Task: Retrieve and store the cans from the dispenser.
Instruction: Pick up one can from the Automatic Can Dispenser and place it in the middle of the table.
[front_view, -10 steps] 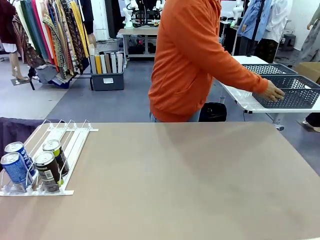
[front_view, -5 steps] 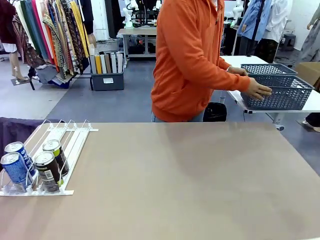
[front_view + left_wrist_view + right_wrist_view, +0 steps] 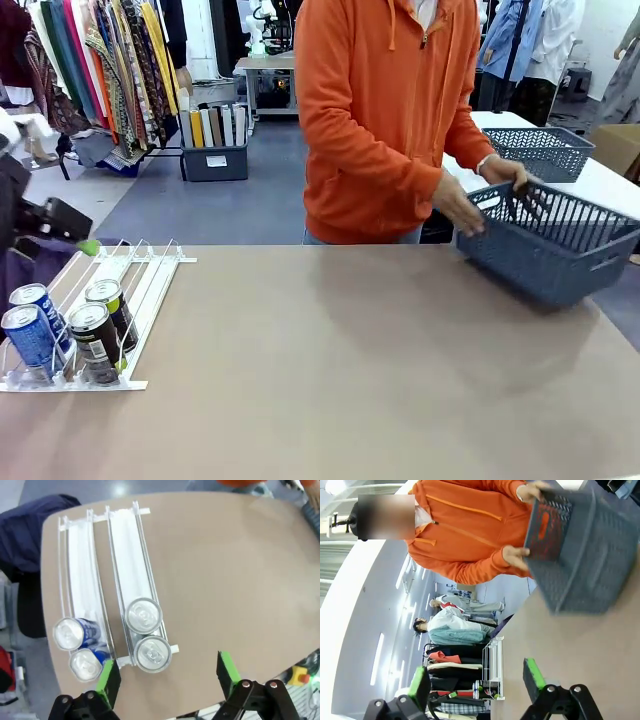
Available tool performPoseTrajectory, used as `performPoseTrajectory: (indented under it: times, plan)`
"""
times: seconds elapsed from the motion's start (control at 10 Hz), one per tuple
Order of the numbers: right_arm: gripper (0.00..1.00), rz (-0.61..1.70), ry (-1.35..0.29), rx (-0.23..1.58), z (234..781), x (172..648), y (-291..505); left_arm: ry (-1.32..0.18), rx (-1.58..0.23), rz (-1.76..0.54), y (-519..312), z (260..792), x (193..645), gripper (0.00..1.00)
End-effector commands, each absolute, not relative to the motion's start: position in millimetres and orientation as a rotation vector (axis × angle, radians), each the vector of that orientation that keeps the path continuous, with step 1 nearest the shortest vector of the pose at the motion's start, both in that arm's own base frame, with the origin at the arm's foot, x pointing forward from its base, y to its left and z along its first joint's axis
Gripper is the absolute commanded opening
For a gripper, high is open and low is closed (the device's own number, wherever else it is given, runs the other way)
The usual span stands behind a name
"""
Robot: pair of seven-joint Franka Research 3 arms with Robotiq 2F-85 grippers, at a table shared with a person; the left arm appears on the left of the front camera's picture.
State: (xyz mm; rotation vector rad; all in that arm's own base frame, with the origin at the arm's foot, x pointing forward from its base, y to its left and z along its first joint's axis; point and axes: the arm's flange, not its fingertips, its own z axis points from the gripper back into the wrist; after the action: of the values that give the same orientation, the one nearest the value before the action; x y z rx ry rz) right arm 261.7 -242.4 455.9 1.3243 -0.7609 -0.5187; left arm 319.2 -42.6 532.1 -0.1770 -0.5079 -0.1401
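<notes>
The white wire dispenser (image 3: pixel 145 285) lies at the table's left edge. At its low end stand two blue cans (image 3: pixel 30 342) and two black cans (image 3: pixel 96 342), one behind the other in each lane. From above, the silver tops of the black cans (image 3: pixel 152 653) and the blue cans (image 3: pixel 70 633) show. My left gripper (image 3: pixel 168 675) hovers open high over that end, empty. Its green fingertip (image 3: pixel 90 247) shows above the dispenser's far end. My right gripper (image 3: pixel 476 680) is open and empty, well short of the basket.
A person in an orange hoodie stands at the far side, both hands on a dark grey-blue perforated basket (image 3: pixel 545 255) held tilted over the table's far right corner. Another basket (image 3: pixel 540 150) rests on the white table behind. A dark cloth (image 3: pixel 25 535) hangs off the left edge.
The person has turned from the far table and carried the basket over to this table's far right corner. My left gripper has come into the front view at the left.
</notes>
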Motion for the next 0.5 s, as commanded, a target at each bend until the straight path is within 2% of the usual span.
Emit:
performPoseTrajectory:
  times: [0.0,0.1,0.4]
  plan:
    - [1.0,-0.509,-0.778,1.333,458.5,263.6,-244.4,-0.468,-0.239,-0.132,-29.0,515.9,312.7,1.0]
    - [1.0,-0.509,-0.778,1.333,458.5,263.6,-244.4,-0.508,-0.177,-0.14,-42.6,532.1,319.2,1.0]
    - [1.0,-0.509,-0.778,1.333,458.5,263.6,-244.4,-0.508,-0.177,-0.14,-42.6,532.1,319.2,1.0]
